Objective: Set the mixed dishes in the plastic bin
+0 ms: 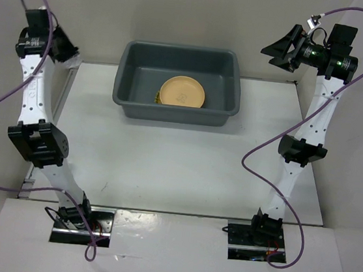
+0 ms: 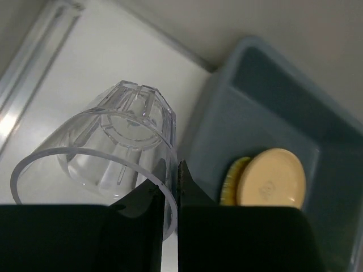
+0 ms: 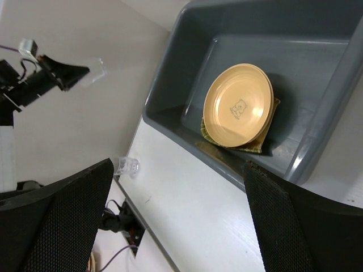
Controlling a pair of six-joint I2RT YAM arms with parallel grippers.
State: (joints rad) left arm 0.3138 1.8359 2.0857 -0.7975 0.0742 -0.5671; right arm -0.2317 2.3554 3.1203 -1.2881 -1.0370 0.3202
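Black fingers (image 2: 142, 226) of the left jaws fill the bottom of the left wrist view. They are pinched narrow on a clear plastic cup (image 2: 108, 153), whose thin wall sits in the slit between them. The cup is tilted, with its open mouth toward the camera and its ribbed base pointing away. It hangs over the far left of the white bench (image 2: 85, 68), near the left end of the plastic bin (image 2: 272, 85).

The right jaws stand wide apart and hold nothing, with one mesh-faced finger (image 3: 57, 226) at each lower corner of the right wrist view. From above, the right arm (image 1: 314, 125) reaches up at the far right and the left arm (image 1: 38, 100) at the far left.

The dark grey bin stands at the far middle of the bench. Inside, an orange-yellow plate (image 1: 182, 91) lies on the floor toward the near wall. It rests on the yellow slatted tray (image 3: 258, 146), whose greenish edge shows beside it.
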